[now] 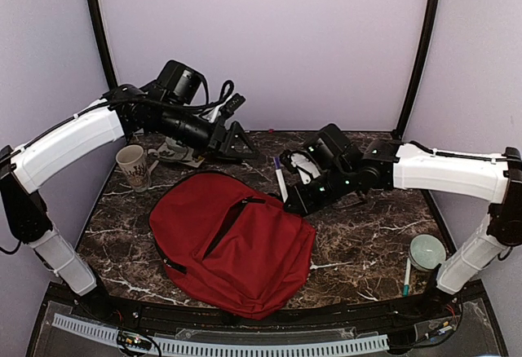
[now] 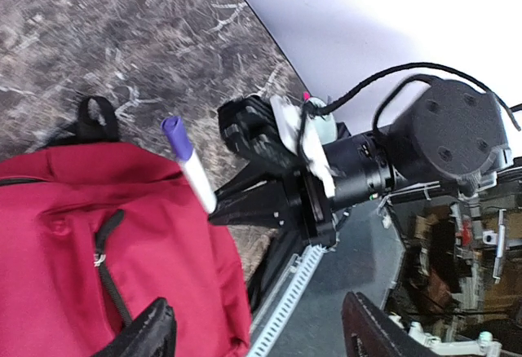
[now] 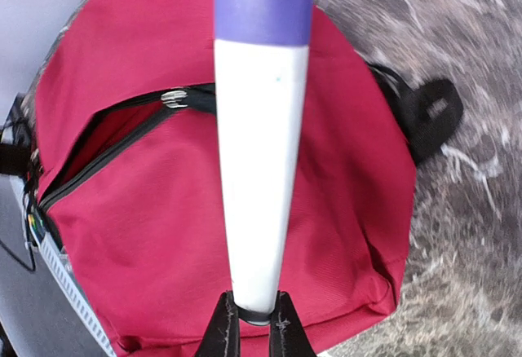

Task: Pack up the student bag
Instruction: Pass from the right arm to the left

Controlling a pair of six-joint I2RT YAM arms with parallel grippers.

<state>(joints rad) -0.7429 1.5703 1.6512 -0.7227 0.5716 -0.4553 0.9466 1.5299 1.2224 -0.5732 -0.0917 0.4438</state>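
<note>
Matt red woven cloth of the student bag [image 1: 245, 251] against a polished, marble-patterned table [image 1: 367, 251]; the marker [image 3: 261, 169] smooth plastic.

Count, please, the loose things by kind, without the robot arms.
Backpack: 1
Mug: 1
Bowl: 1
Pens and markers: 2 (purple-capped marker in the right tool, teal pen)
Half-hidden item under the left arm, kind unclear: 1
Total: 6

Student bag [image 1: 245, 251]: one. Mug [image 1: 132, 166]: one. Bowl [image 1: 427, 251]: one. Pens: two (purple-capped pen [image 1: 280, 179], teal pen [image 1: 406, 277]).
</note>
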